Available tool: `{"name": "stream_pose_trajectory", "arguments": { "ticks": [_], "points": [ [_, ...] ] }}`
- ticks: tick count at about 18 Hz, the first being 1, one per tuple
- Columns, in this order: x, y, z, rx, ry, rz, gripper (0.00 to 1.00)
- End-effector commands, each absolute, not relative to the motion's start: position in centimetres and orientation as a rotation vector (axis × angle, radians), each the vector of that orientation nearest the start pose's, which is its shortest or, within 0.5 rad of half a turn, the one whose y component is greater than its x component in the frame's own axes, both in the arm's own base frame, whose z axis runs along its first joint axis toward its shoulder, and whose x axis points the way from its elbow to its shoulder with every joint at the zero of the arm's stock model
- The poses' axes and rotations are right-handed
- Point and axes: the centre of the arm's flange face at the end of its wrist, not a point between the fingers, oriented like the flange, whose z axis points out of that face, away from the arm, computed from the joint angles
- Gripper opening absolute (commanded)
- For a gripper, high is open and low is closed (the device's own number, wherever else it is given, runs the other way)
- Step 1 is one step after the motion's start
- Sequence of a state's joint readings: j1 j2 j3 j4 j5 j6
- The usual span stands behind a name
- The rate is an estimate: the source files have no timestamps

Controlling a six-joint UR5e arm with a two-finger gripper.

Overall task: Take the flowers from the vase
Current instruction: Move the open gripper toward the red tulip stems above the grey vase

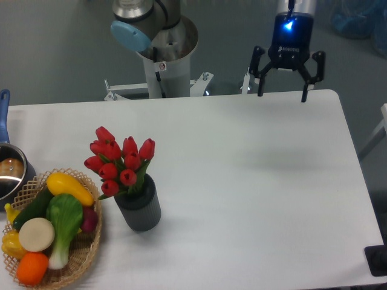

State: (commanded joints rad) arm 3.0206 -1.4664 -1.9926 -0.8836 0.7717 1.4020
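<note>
Red flowers [120, 162] in ribbed vase [140, 209]

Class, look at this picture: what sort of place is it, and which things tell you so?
Most likely a robotics lab staging a home scene: an arm's gripper hangs over a bare white table holding tulips in a vase.

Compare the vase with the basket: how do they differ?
The vase is a dark grey ribbed cylinder standing upright; the basket is a low, wide tan wicker bowl. The vase holds red flowers; the basket holds mixed vegetables. The vase stands in full view; the basket is just inside the picture's left edge. Both sit on the white table, side by side.
</note>
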Motion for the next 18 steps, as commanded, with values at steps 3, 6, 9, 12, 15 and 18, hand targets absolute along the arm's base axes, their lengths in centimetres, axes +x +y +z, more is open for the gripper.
{"name": "stream_pose_trajectory", "arguments": {
  "ticks": [3, 6, 9, 12, 15, 18],
  "points": [
    [-41.2, 28.1, 43.0, -2.242, 0.192, 0.256, 1.00],
    [-40.9, 28.7, 42.2, -2.157, 0.197, 0.192, 1.00],
    [-41.1, 29.2, 41.8, -2.080, 0.209, 0.154, 1.00],
    [-40.4, 30.6, 40.8, -2.070, 0.229, 0.108, 1.00],
    [-40.0, 31.5, 40.4, -2.065, 0.243, 0.083, 1.00],
    [-39.6, 32.2, 40.9, -2.010, 0.224, 0.035, 1.00]
  ]
}}
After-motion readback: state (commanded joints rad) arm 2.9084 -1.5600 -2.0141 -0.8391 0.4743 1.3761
